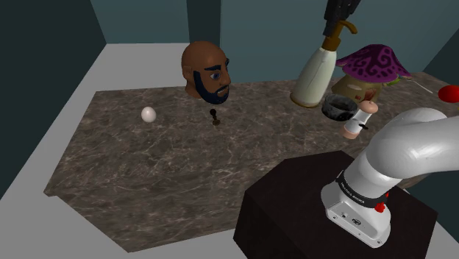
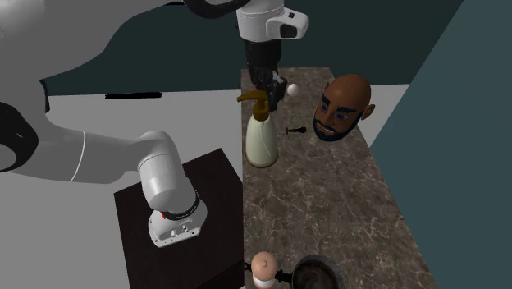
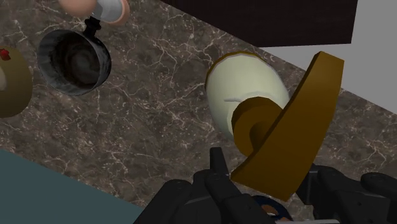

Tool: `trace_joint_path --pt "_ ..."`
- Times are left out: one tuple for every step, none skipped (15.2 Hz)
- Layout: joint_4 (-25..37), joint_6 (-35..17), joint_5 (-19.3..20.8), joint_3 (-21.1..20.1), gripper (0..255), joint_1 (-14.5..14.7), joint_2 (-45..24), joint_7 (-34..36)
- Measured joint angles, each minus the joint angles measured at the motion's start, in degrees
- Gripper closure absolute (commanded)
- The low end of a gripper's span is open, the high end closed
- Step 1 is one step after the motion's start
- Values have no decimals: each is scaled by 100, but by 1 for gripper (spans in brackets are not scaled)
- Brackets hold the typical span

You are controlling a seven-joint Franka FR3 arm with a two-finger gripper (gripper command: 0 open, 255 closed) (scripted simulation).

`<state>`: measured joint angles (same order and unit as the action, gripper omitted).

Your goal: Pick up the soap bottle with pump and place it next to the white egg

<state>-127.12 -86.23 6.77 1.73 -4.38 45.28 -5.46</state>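
Shoulder view: soap bottle (image 1: 316,73) is at upper right of frame, leaning, w/ the hand (image 1: 339,16) clenched on its brown pump (image 1: 340,31) from above. Wrist view has the black fingers (image 3: 219,181) either side of the pump head, so it's grasping the bottle by the top only. Egg (image 1: 148,114) lies mid-left on the surface (image 1: 184,169), well apart from the bottle.

Risks, as I judge them:
- Hold on the pump alone lets the heavy body swing or twist, maybe slip out, esp. as it tilts.
- Route to the egg passes near the bearded head (image 1: 207,71) & a small dark peg (image 1: 215,116); either could get clipped.
- Setting down too close could nudge the egg, which rolls easily.

Hard to make out:
- Hand is cut off by the top edge in shoulder view.
- Pad contact is hidden behind the pump in wrist view.
- Can't tell if the bottle's base touches the surface or hangs just clear
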Motion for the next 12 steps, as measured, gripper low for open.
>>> trace_joint_path --pt "104 75 -1 -2 255 -1 -28 -9" --pt "207 139 -3 -5 255 -1 -67 -15" --pt "319 199 0 1 255 -3 -118 -30" --pt "421 262 -7 -10 255 -1 -159 -27" --pt "514 328 -2 -2 255 -5 -183 -45" --pt "624 386 -2 -3 255 -5 -235 -52" --pt "736 460 -10 -15 255 -3 -273 -50" --pt "846 528 -10 -16 255 -4 -316 -59" --pt "963 594 -7 -11 255 -6 -364 -75" --pt "1069 667 -8 -14 255 -7 -398 -81" --pt "1188 744 -6 -12 255 -9 -439 -95" --pt "1299 816 -11 -22 255 -8 -478 -93"
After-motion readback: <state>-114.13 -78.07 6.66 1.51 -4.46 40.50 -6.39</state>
